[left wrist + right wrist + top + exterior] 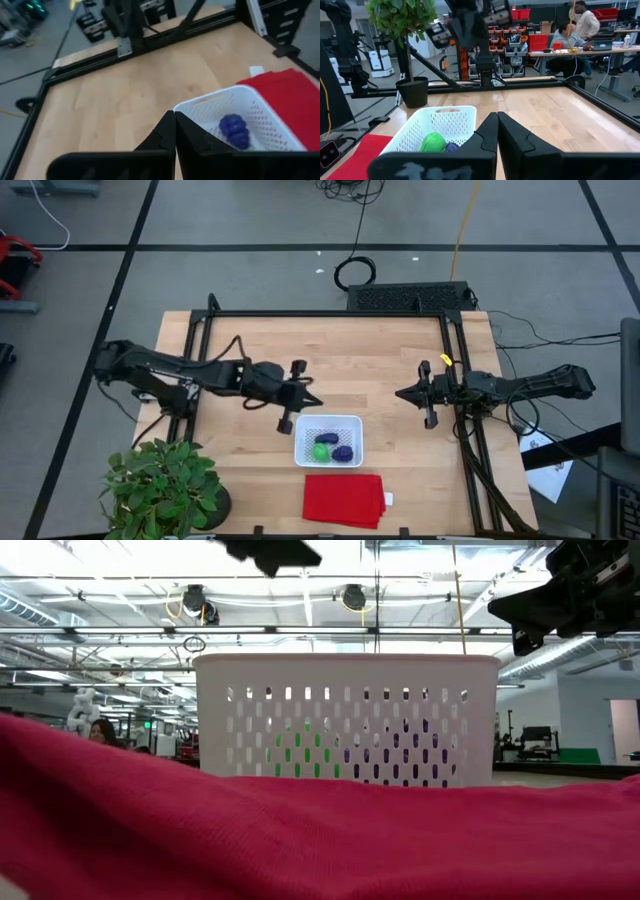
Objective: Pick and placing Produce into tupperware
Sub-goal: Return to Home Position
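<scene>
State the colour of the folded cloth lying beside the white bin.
The cloth is plain red; the high view shows it best.

Table (385, 360) lies bare beyond tupperware (329, 418), cloth (343, 498) and plant (160, 485).

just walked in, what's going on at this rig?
Nothing is in hand right now. The toy produce, a bright green round piece and two dark purple pieces, lies in the small white perforated plastic container on the wooden table, next to a folded red cloth. The left gripper hangs close beside the container, the right gripper farther off; both jaws are shut and empty.
</scene>
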Robot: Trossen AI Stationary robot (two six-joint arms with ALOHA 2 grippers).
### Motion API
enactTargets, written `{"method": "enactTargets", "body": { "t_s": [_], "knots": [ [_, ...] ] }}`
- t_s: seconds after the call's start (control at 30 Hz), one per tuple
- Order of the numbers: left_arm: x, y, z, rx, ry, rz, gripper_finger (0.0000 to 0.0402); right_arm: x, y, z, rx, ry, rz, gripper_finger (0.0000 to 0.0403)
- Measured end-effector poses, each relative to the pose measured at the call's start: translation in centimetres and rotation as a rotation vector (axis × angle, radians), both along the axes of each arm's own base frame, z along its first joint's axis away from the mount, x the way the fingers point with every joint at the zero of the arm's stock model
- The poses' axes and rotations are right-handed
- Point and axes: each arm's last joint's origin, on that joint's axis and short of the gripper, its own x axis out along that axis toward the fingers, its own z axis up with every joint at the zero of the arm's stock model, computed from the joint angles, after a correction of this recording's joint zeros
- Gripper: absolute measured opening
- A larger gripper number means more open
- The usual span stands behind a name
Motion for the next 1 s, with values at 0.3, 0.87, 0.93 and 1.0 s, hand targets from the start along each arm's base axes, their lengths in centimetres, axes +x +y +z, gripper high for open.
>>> {"method": "enactTargets", "body": {
  "t_s": [0.3,0.87,0.93,1.0],
  "knots": [
    [-6.4,1.9,-0.9,0.001,-0.226,0.090,0.0000,0.0,0.0,0.2,0.003,-0.026,0.000,0.0000],
    [-15.4,2.2,-5.9,-0.069,-0.340,0.164,0.0000,0.0,0.0,0.5,0.024,-0.056,0.001,0.0000],
    [-16.0,1.9,-6.2,-0.076,-0.355,0.123,0.0000,0.0,0.0,0.5,0.025,-0.054,0.001,0.0000],
    [-16.5,1.4,-6.4,-0.078,-0.372,0.051,0.0000,0.0,0.0,0.5,0.031,-0.054,0.002,0.0000]
  ]
}}
